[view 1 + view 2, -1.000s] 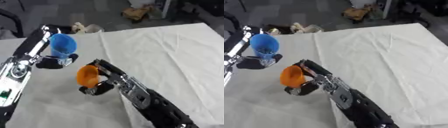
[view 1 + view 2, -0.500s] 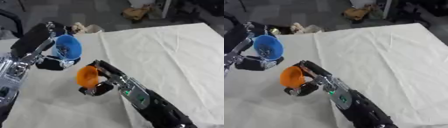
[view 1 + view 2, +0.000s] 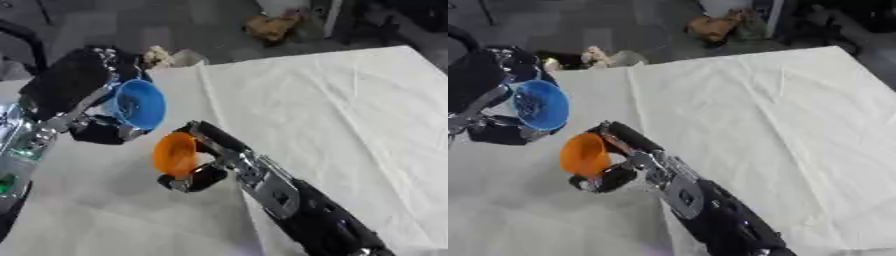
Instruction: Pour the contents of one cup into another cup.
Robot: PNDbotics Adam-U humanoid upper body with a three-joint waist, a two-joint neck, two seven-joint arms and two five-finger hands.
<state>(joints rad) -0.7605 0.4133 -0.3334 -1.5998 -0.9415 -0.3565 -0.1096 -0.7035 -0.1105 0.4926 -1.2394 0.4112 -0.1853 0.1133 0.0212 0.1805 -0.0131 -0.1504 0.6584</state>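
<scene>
My left hand holds a blue cup above the table's left side, fingers curled round it. The cup is tipped over, its mouth facing right and down toward an orange cup. My right hand is shut on the orange cup, holding it just below and right of the blue one, its mouth facing up. The rims are close but apart. I can see small dark bits inside the blue cup, but cannot see what is inside the orange one.
A white cloth covers the table, wrinkled on the right. Beyond the far edge, small objects lie on a grey floor, and a pale lump sits near the table's back left corner.
My left hand has tilted the blue cup from near upright to tipped over toward the orange cup and brought it closer. The orange cup has stayed about where it was.
</scene>
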